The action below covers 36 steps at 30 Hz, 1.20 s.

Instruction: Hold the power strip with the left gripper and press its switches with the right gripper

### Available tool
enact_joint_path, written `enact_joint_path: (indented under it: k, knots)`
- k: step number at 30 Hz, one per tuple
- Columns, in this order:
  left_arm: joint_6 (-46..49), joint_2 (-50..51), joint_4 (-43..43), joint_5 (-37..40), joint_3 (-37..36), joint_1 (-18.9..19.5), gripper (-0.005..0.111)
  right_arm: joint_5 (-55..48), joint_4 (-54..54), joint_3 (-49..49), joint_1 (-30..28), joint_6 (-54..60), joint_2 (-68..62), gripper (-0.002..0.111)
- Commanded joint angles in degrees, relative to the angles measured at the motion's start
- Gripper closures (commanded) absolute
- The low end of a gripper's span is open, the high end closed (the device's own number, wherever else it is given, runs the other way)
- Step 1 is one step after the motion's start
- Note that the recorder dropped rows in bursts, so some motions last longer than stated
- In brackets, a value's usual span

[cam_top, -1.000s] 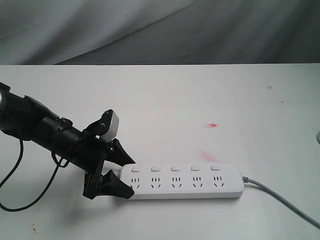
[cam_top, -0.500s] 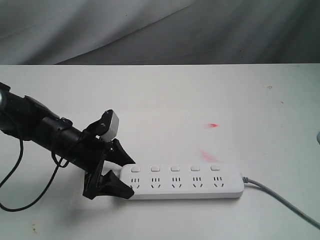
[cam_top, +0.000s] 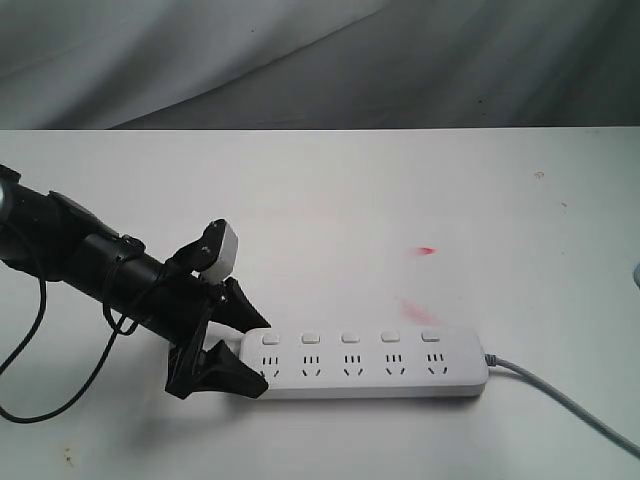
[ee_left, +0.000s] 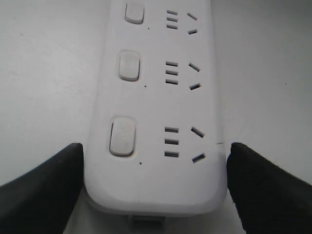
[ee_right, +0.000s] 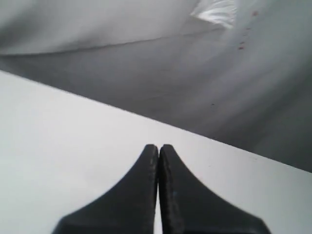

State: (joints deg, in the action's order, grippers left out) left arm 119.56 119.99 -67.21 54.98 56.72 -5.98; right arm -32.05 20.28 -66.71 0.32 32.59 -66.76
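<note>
The white power strip (cam_top: 370, 362) lies flat near the table's front edge, its grey cord (cam_top: 560, 395) trailing off to the right. Its row of white switches (cam_top: 350, 337) runs along the far side, one above each socket. My left gripper (cam_top: 260, 353) straddles the strip's left end, one black jaw on each long side. In the left wrist view the strip (ee_left: 156, 97) fills the gap of that gripper (ee_left: 156, 151), both fingers against its edges, with three switches (ee_left: 129, 66) showing. My right gripper (ee_right: 158, 148) is shut and empty above bare table, and is out of the exterior view.
Red smudges (cam_top: 427, 250) mark the table behind the strip. A grey cloth backdrop (cam_top: 320, 60) hangs behind the table's far edge. Loose black cable (cam_top: 30, 400) droops from the left arm at the front left.
</note>
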Motion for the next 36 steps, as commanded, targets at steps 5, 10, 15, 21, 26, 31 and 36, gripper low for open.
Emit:
enact_joint_path:
  k: [5, 10, 15, 21, 26, 31, 36]
  knots:
    - [0.28, 0.14, 0.97, 0.74, 0.26, -0.28, 0.046, -24.93, 35.91, -7.77, -0.3, 47.83, -25.56, 0.108]
    - [0.28, 0.14, 0.97, 0.74, 0.26, -0.28, 0.046, -29.05, 36.43, -7.77, 1.04, 50.52, -35.77, 0.108]
    - [0.28, 0.14, 0.97, 0.74, 0.26, -0.28, 0.046, -26.39, 36.91, -7.77, 7.33, 58.0, -43.02, 0.108]
    - [0.28, 0.14, 0.97, 0.74, 0.26, -0.28, 0.046, -18.44, 40.38, -7.77, 15.94, 64.76, -48.54, 0.108]
    - [0.28, 0.14, 0.97, 0.74, 0.26, -0.28, 0.046, -14.41, 43.93, -7.77, 20.8, 65.02, -49.81, 0.108]
    - [0.28, 0.14, 0.97, 0.74, 0.26, -0.28, 0.046, -14.65, 42.13, -7.77, 23.43, 65.02, -49.81, 0.098]
    - [0.28, 0.14, 0.97, 0.74, 0.26, -0.28, 0.046, -14.44, 42.04, -7.77, 24.59, 64.55, -49.81, 0.068]
